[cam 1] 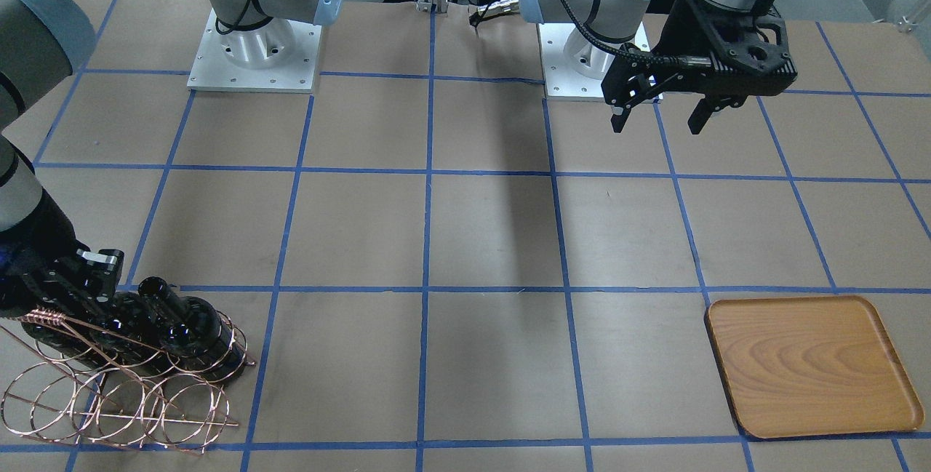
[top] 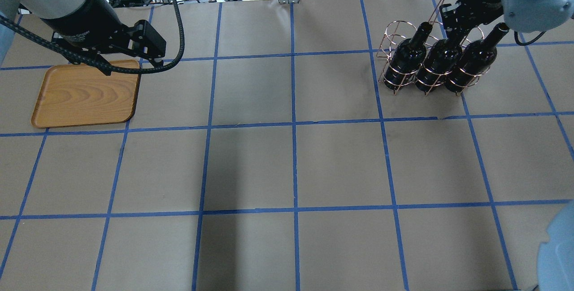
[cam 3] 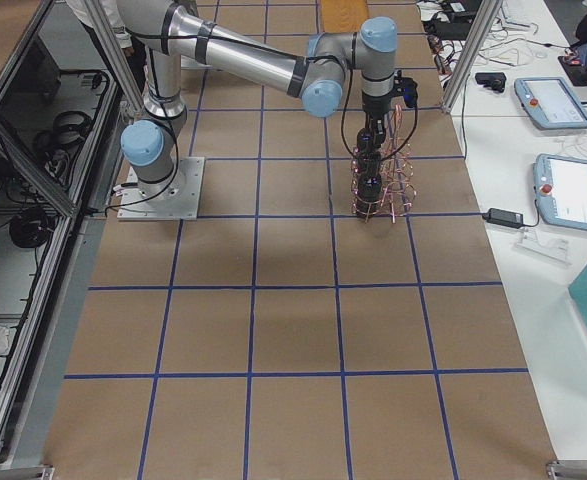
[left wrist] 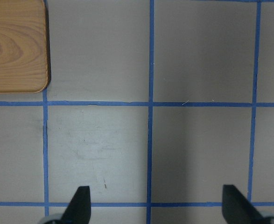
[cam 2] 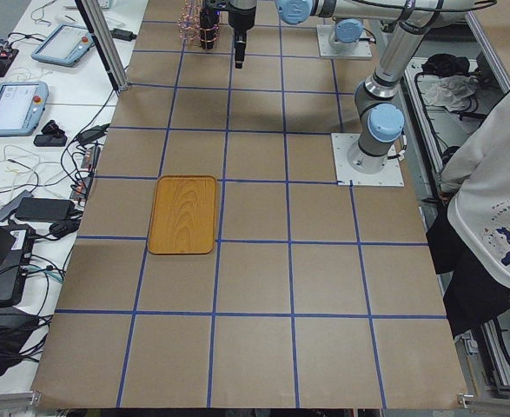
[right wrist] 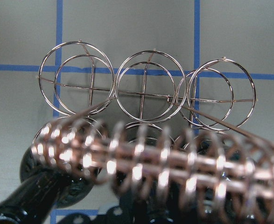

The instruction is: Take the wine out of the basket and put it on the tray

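The copper wire basket (top: pixel 391 35) stands at the far right of the table with three black wine bottles in its near row: one (top: pixel 409 55), a middle one (top: pixel 441 64) and one (top: pixel 471 61). My right gripper (top: pixel 454 28) is down at the middle bottle's neck, beside the basket's handle (right wrist: pixel 151 163). It is shut on the neck. The wooden tray (top: pixel 85 93) lies bare at the far left. My left gripper (cam 1: pixel 660 119) hangs open and holds nothing above the table near the tray; its fingertips (left wrist: pixel 83 203) are wide apart.
The basket's far row of rings (right wrist: pixel 146 86) holds nothing. Blue tape lines (top: pixel 293 123) grid the brown table. Both arm bases (cam 1: pixel 254 50) stand at the robot's edge. Tablets and cables (cam 2: pixel 16 104) lie on the bench beyond the far edge.
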You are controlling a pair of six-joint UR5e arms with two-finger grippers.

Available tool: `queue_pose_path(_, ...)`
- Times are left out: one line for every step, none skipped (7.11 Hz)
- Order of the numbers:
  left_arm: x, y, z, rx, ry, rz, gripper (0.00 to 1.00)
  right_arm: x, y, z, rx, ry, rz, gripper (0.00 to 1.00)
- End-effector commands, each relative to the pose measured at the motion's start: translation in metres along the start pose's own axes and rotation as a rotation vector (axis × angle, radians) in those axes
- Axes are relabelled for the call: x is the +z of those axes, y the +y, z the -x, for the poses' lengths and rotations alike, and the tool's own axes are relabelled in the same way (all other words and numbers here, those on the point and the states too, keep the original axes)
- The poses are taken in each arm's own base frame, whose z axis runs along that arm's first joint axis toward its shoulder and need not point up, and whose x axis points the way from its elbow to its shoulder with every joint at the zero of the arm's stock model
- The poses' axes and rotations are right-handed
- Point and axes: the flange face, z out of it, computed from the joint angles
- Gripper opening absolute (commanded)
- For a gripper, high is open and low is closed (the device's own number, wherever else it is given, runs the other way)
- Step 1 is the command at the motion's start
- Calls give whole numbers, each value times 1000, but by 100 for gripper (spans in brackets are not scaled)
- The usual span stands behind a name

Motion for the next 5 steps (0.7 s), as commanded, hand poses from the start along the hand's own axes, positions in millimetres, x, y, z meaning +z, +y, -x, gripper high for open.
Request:
queue_pose_path(-1, 0, 0, 0, 0, -2, 100, -7, -2, -1, -5, 3, -11, 0)
queue_pose_path(-1, 0, 0, 0, 0, -2, 100, -15, -6, -2, -8, 7, -21, 0)
queue_pose_path(0, 0, 0, 0, 0, 0, 100, -15, -7, -2, -36, 8, -24, 0)
queue_pose_path(-1, 0, 0, 2, 0, -2, 100, -13, -6, -2, -38, 9, -19, 0)
queue_pose_path(-1, 1, 0, 3, 0, 0, 100, -12, -6, -2, -38, 10, -17, 0)
